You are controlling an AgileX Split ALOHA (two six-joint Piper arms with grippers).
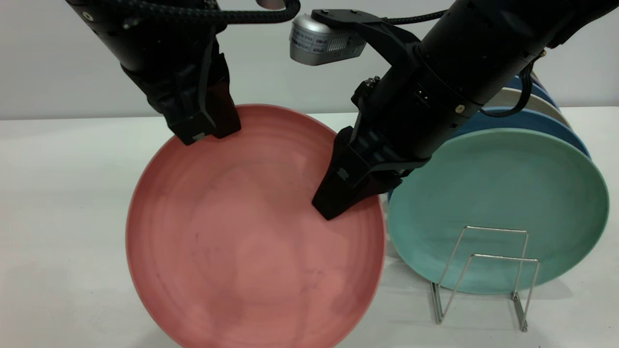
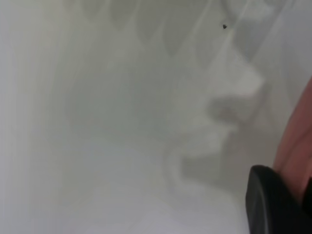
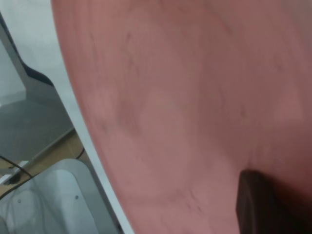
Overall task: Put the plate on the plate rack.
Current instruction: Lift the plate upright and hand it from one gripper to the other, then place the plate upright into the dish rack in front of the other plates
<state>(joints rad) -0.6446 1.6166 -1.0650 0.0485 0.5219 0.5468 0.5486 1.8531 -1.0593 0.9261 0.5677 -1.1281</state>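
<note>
The left gripper, at the upper left of the exterior frame, is clamped on the top rim of the plate, one finger in front of the pink face and the other presumably behind it; its wrist view shows only a dark fingertip with a sliver of pink beside it. The right gripper, reaching down from the upper right toward the middle of the frame, has its dark fingers pinching the plate's right edge, so the plate is held at two points on its rim. That seems to be for a handover: the left gripper is passing the plate to the right one, and two grips keep it standing almost upright, face toward the camera, ready to slide edge-first into a slot. The plate fills the lower centre-left of the frame; its bottom runs out of view, so whether it touches the table cannot be told. The plate rack stands at the lower right, just beside the plate's right edge, its front wire loops empty. Behind those loops a mint-green plate leans upright, with blue plates and a cream one stacked behind it, so the free front slot looks like the natural target.
</note>
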